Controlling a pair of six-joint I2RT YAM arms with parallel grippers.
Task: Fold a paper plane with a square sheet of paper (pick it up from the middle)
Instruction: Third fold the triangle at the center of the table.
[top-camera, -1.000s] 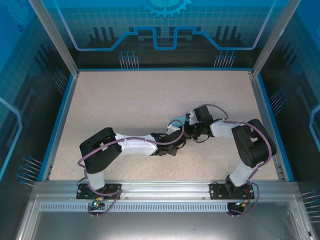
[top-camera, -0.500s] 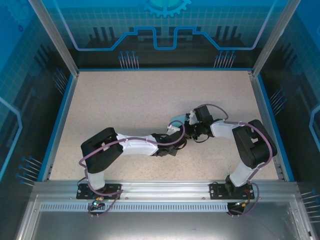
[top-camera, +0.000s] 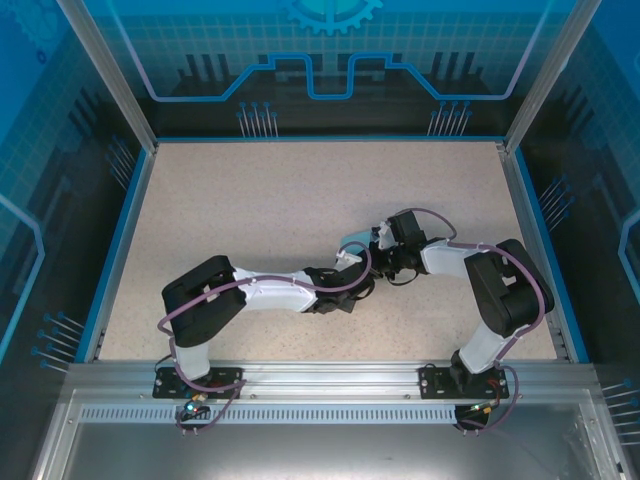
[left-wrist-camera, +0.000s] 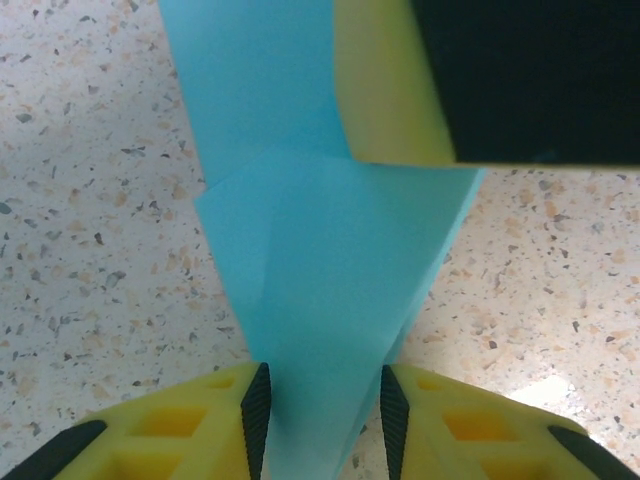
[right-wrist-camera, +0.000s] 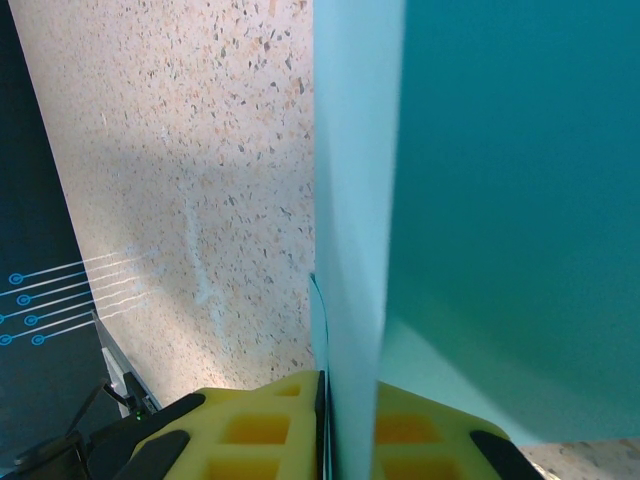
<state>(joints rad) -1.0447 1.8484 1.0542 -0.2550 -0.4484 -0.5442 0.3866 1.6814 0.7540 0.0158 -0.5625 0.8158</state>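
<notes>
The speckled beige table (top-camera: 250, 200) I work at stretches out under bright light, framed by a blue border (top-camera: 118, 245) on its left, far and right sides. Two aluminium posts (top-camera: 105, 70) rise at the far corners. Between them stands a blue panel with a gear emblem (top-camera: 335, 12) and circuit-style lines. A slotted metal rail (top-camera: 330, 375) runs along the near edge. A faint pale scuff (right-wrist-camera: 195, 250) marks the tabletop close by me, near a dark side wall printed with thin blue lines (right-wrist-camera: 30, 275).
</notes>
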